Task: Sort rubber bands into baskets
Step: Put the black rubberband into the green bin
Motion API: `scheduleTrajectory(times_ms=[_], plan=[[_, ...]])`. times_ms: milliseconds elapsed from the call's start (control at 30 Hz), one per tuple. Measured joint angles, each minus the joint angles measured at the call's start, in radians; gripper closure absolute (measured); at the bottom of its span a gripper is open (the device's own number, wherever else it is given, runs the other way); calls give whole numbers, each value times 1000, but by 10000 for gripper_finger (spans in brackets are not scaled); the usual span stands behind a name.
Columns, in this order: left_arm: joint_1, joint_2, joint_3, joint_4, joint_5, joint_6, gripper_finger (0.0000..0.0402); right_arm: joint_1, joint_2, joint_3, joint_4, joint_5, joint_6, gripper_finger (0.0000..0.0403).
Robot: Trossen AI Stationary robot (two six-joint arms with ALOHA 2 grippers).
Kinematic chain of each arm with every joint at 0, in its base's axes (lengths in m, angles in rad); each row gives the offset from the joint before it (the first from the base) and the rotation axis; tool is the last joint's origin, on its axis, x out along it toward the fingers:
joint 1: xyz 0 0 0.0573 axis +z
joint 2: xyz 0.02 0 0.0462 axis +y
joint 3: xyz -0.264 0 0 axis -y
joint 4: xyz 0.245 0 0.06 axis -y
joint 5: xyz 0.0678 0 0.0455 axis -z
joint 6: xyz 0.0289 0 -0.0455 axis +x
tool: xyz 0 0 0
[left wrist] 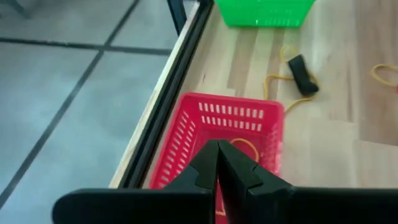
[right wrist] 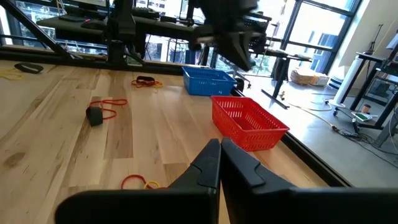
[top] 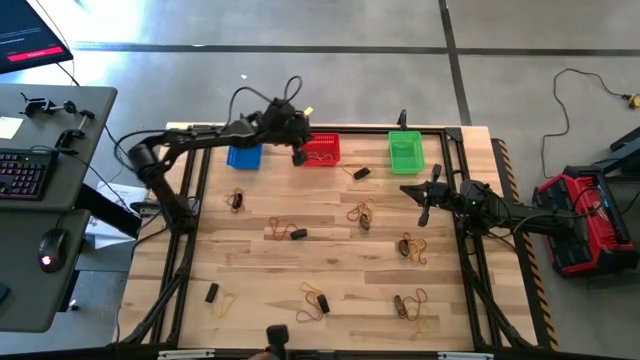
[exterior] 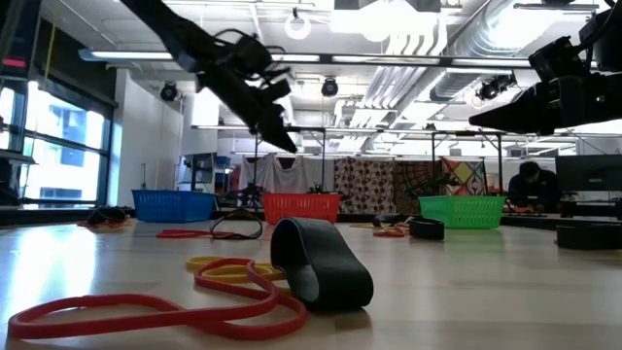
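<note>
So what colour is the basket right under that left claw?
Red: the mesh basket under the shut left claw, clearest in the left wrist view.

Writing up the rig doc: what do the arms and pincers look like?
Both arms are dark, near-black, jointed links. The left pincer and right pincer each end in two matte black fingers tapering to a narrow tip. Black cables loop above the left arm's wrist. A small yellow tag shows at the left wrist.
</note>
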Motion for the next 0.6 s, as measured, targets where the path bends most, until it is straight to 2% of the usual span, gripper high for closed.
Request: scheduleTrajectory(times_ms=[300, 600], plan=[[-71, -218, -333, 258, 1, -111, 401, 0, 0, 0, 0, 0, 0, 403], [-165, -347, -604, 506, 1, -216, 401, 0, 0, 0, 0, 2, 0, 403]])
